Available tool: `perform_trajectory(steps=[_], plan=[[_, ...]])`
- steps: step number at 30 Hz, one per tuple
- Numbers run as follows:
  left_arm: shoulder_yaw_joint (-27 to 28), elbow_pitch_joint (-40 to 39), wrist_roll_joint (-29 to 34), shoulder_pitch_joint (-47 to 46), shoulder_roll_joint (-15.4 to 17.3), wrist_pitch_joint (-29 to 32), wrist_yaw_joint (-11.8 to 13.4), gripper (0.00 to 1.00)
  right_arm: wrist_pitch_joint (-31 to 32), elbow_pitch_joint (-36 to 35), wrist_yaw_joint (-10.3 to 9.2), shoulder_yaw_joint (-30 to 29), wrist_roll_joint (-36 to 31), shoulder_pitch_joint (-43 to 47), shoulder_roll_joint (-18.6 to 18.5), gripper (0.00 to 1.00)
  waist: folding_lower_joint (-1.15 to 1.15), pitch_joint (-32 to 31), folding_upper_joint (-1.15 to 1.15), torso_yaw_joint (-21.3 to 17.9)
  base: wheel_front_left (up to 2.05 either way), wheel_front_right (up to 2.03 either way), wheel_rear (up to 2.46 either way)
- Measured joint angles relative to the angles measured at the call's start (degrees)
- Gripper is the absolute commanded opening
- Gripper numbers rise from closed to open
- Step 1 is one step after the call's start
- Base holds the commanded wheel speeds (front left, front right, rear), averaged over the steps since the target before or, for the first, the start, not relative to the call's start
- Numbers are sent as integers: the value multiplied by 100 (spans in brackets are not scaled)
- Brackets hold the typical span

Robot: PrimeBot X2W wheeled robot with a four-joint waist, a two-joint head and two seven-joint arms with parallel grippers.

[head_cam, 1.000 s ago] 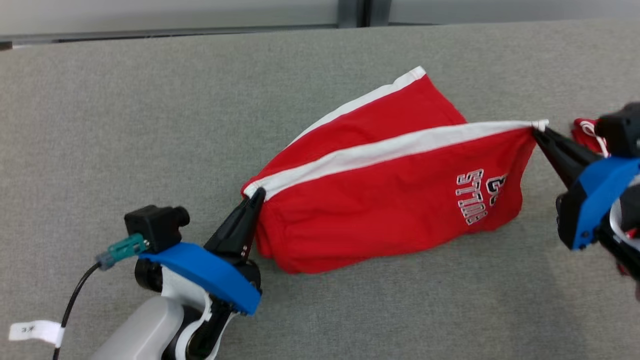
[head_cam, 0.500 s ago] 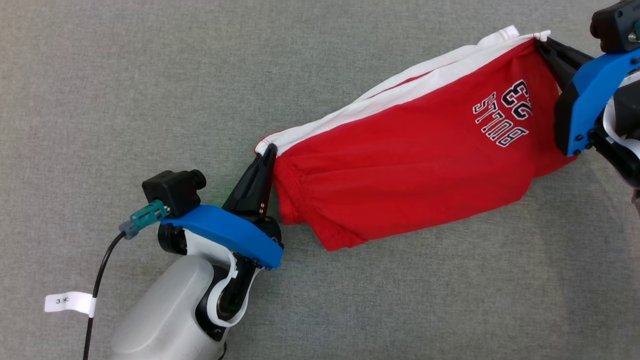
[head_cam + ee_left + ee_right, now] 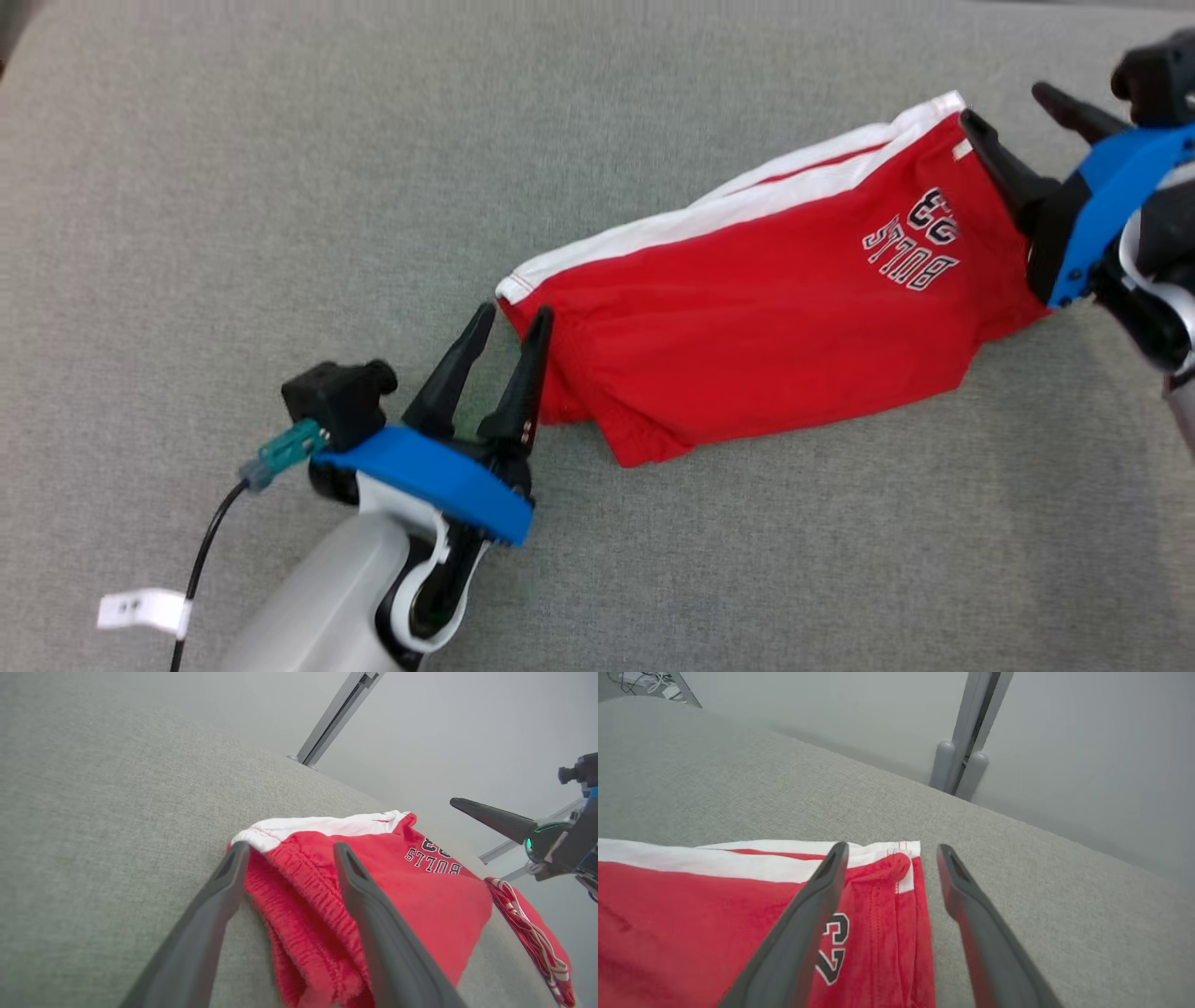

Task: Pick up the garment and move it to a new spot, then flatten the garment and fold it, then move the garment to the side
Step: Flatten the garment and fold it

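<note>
**Now open at both ends: the garment lies stretched between the two grippers**

Both grippers stand with their jaws spread wide and hold nothing. The garment (image 3: 766,308), a pair of red shorts that appears doubled over on itself, rests on the grey desk (image 3: 280,187). Its long axis runs on a slant in the head view, from the near left up to the far right.

The left gripper (image 3: 514,313) sits at the near-left end. In its wrist view the ribbed waistband corner lies between the two fingers (image 3: 373,933), low against the desk, without being pinched.

The right gripper (image 3: 1004,103) sits at the far-right end, by the leg hem and the printed lettering (image 3: 910,241). Its wrist view shows the hem corner (image 3: 903,858) under and between the parted fingers, again loose.

A white stripe (image 3: 709,210) follows the far long edge. The near long edge is uneven, with a lobe of cloth bulging out toward the robot.

Each arm is nearest its own end, so neither has an advantage over the whole cloth. Judging by the layout, a fold across the long axis would carry one short end toward the other. Flattening would mean working outward along that same slant.

A second red piece with white lacing (image 3: 528,924) lies just beyond the right-hand end.
</note>
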Motion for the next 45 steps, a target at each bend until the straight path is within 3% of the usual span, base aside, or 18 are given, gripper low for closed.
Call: perform_trajectory(steps=[6, 10, 14, 19, 29, 30, 31, 37, 45], plan=[[204, -27, 558, 436, 261, -218, 101, 100, -31, 101, 0, -257, 493, 642, 126, 100, -1, -409, 0, -50, 0, 0, 0], [782, -238, 1571, 510, 252, -242, 191, 100, -22, 285, 0, -485, 555, 860, 208, 100, -2, -481, 0, -35, 0, 0, 0], [1352, -437, 2542, 698, -65, -242, 142, 100, -116, 536, 0, -655, 441, 912, 312, 100, -1, -427, 0, 77, 0, 0, 0], [1912, -439, 3299, 821, -365, -242, -57, 100, -147, 978, 0, -972, 216, 878, 461, 100, -1, -313, 0, 240, 0, 0, 0], [2717, -412, 3929, 972, -764, -242, -403, 100, -71, 1727, -1, -1599, -434, 603, 766, 100, -1, -185, 0, 502, 0, 0, 0], [2751, -409, 3962, 975, -781, -242, -425, 100, -11, 1731, -2, -1560, -511, 577, 776, 32, -1, -186, 0, 513, 0, 0, 0], [2784, -404, 3980, 985, -806, -242, -442, 100, -5, 1708, -3, -1534, -541, 567, 776, 0, -1, -190, 0, 518, 0, 0, 0], [2944, -316, 4067, 1110, -929, -242, -511, 100, -104, 1503, 0, -1550, -553, 766, 845, 0, 0, -330, 0, 477, 0, 0, 0], [3020, -286, 4134, 1337, -923, -242, -526, 100, -253, 975, 0, -2245, -1095, 1396, 614, 0, 0, -719, 0, 220, 0, 0, 0]])
